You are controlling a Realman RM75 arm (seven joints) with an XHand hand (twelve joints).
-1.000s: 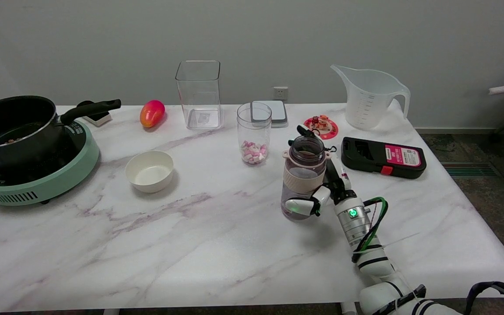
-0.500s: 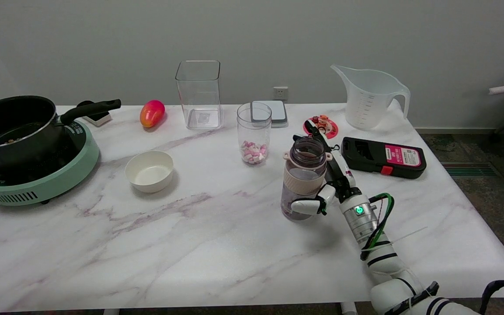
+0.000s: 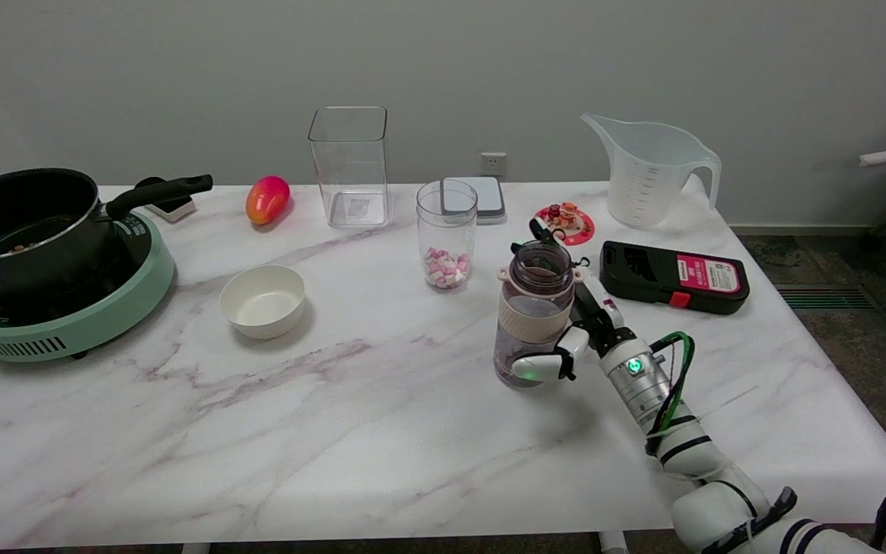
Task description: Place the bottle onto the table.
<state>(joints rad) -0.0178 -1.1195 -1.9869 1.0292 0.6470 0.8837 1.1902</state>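
Note:
The clear bottle (image 3: 533, 312), with a beige sleeve and an open mouth, stands upright on the marble table (image 3: 381, 431), right of centre. My right hand (image 3: 577, 331) reaches in from the lower right and brackets the bottle's right side. Its fingers (image 3: 593, 296) curl behind the bottle's top, their tips beside the bottle's mouth. The thumb (image 3: 539, 368) lies across the front of the bottle's lower part. The hand is spread loosely around the bottle rather than clenched on it.
A black case (image 3: 674, 277) lies just right of the hand, with a red coaster (image 3: 564, 223) and a measuring jug (image 3: 651, 169) behind. A glass of pink candies (image 3: 447, 235) stands to the left of the bottle. A bowl (image 3: 262, 300) and a pot on a cooker (image 3: 35, 254) are further left.
The fingers are still curled around the bottle's top, and the wrist and thumb have slid a little to the right. The bottle has stayed standing in place.

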